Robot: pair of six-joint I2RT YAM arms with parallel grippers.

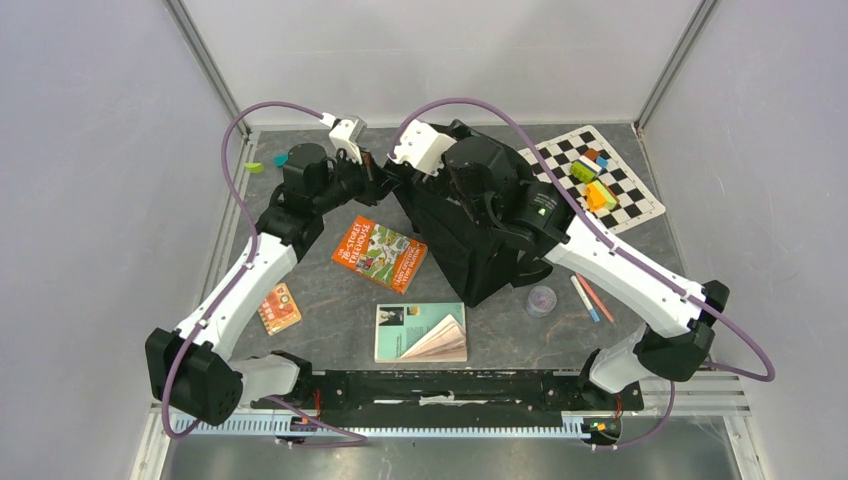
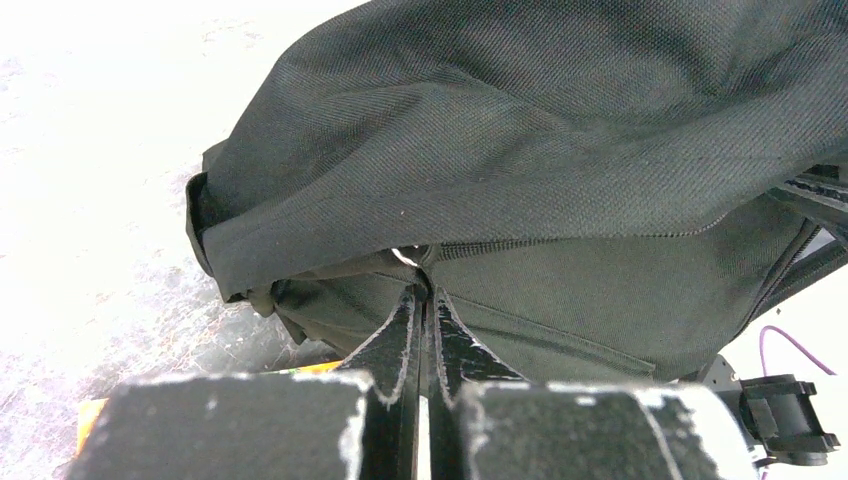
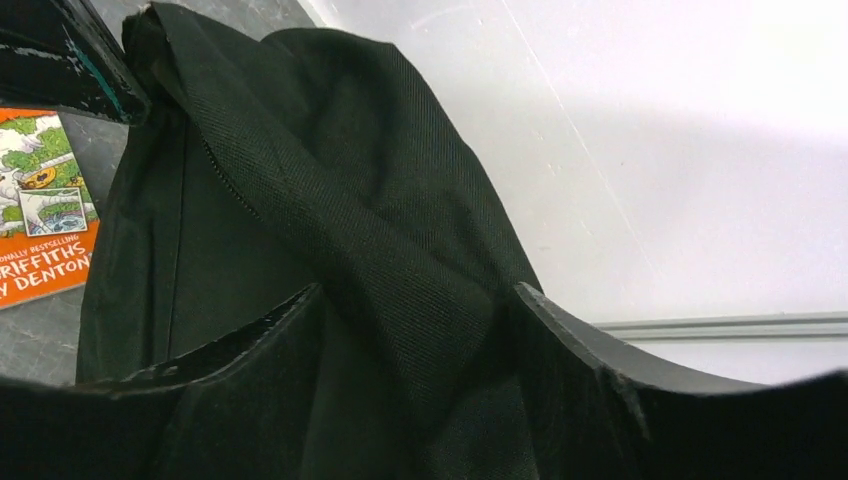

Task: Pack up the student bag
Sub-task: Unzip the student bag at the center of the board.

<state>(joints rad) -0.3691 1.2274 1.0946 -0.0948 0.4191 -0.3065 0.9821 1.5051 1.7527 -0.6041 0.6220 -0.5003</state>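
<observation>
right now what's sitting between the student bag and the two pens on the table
A small round purple container sits between the student bag and the pens. The top external view shows it, just in front of the bag's near corner.

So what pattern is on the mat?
The mat has black-and-white checks; the top view shows it best.

The student bag [image 2: 560, 130] is matt black woven cloth — the fingers [image 2: 400, 340] scuffed black plastic.
</observation>
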